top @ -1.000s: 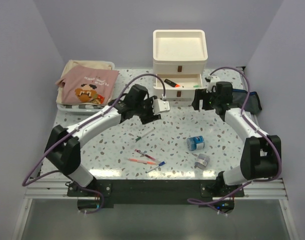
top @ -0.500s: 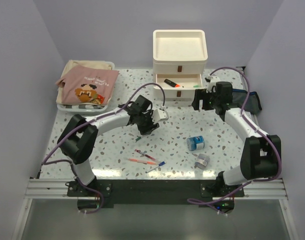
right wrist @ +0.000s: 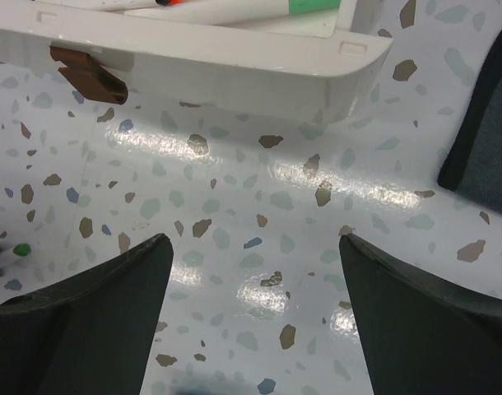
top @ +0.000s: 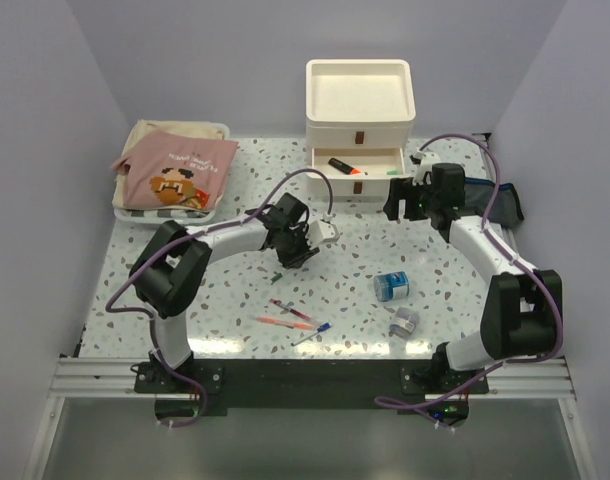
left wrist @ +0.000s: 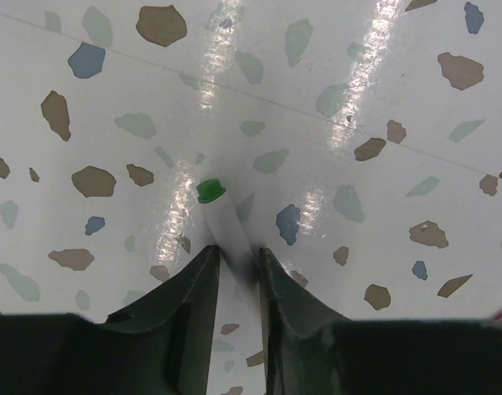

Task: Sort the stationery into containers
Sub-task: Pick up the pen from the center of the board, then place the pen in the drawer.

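Observation:
A white marker with a green cap (left wrist: 221, 220) lies on the speckled table, and my left gripper (left wrist: 239, 255) is down over it with both fingers closed against its barrel. From above, that marker (top: 278, 275) pokes out beside the left gripper (top: 296, 256). My right gripper (right wrist: 253, 240) hangs open over bare table just in front of the open drawer (right wrist: 234, 56) of the cream drawer unit (top: 360, 100). An orange marker (top: 343, 166) lies in that drawer. The navy pouch (top: 497, 200) sits at the right edge.
Thin red pens (top: 289, 310) and a blue-tipped pen (top: 314, 333) lie near the front edge. A blue-labelled jar (top: 391, 286) and a small clear-grey container (top: 404, 322) sit front right. A tray with a folded pink cloth (top: 175, 172) is at the back left.
My left arm has swung down and toward the front onto the green-capped marker, and its jaws have narrowed around it. The right arm has not moved.

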Robot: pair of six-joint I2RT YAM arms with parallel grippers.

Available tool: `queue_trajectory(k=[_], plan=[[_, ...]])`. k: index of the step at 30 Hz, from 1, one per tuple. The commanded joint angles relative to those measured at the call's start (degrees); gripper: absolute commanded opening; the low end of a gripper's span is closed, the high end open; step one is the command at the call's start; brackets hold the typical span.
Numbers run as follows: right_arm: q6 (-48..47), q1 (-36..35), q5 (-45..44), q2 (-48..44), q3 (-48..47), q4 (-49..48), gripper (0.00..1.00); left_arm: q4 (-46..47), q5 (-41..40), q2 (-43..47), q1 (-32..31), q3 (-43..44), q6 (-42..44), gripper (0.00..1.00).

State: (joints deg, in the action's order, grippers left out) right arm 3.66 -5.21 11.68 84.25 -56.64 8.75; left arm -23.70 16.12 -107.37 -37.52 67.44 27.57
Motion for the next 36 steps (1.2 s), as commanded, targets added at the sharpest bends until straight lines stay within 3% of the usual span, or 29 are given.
queue_trajectory(k=[1,6,9,14,21,25,36], plan=[[-0.14,0.2,0.01,-0.58,-0.22,-1.9,0.86,0.24,0.49,-1.0,0.25,0.33,0.2,0.26],[-0.32,0.2,0.01,-0.31,-0.57,-1.99,0.86,-1.08,1.98,-2.4,0.25,1.2,1.08,0.05],[-0.67,0.2,-0.17,-0.31,-0.66,-1.72,0.86,-3.97,4.18,-0.92,0.34,2.87,2.75,0.0],[-0.94,0.12,-0.34,-0.23,-0.66,-1.72,0.86,-8.55,6.55,4.53,0.34,10.77,5.91,0.0],[-0.94,0.2,-0.34,0.04,-0.75,-2.07,0.86,-10.49,9.37,3.75,0.25,26.85,11.19,0.0],[0.03,0.2,-1.31,0.04,-1.36,-1.72,0.86,-2.42,6.04,2.08,0.08,33.36,11.54,0.0],[0.03,0.2,-1.75,-0.84,-1.19,-1.72,0.86,13.57,-1.79,-6.53,-0.36,38.29,19.71,0.0]])
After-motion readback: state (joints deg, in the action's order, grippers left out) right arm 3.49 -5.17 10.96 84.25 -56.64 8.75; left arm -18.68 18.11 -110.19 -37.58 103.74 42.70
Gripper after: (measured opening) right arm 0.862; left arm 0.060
